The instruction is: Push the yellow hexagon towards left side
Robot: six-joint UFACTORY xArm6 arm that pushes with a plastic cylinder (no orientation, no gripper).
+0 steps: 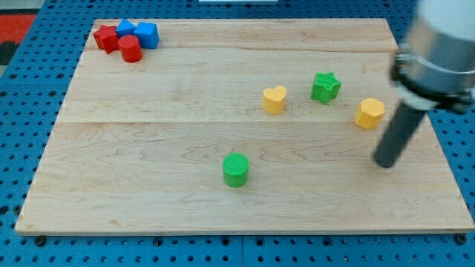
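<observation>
The yellow hexagon [369, 113] sits on the wooden board [148, 170] near the view's right side. My tip [385, 163] rests on the board just below and slightly to the right of the hexagon, with a small gap between them. A yellow heart-shaped block [274, 99] lies left of the hexagon, and a green star [325, 87] stands between them, a little higher in the view.
A green cylinder [236, 169] stands in the lower middle. At the top left corner is a tight cluster: a red star [106, 38], a red cylinder [130, 49] and two blue blocks [145, 34]. The board's right edge is close to my tip.
</observation>
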